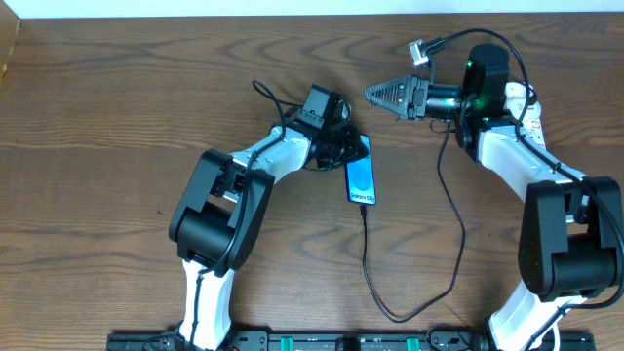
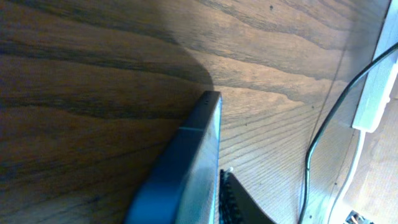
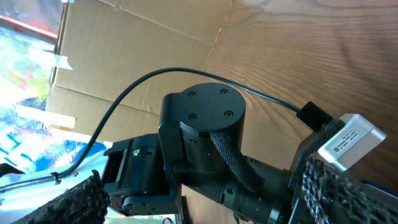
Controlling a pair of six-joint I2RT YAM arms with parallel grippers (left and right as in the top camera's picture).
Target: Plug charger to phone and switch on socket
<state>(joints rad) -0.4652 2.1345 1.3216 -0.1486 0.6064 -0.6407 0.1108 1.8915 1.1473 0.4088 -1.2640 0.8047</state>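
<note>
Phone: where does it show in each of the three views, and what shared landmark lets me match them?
Overhead: the phone is held tilted near the centre, screen up.
Left wrist: the phone is seen edge-on, running from bottom centre to mid-frame.
Right wrist: not in it.
Shared landmark: the wooden table top, visible in all three views.
</note>
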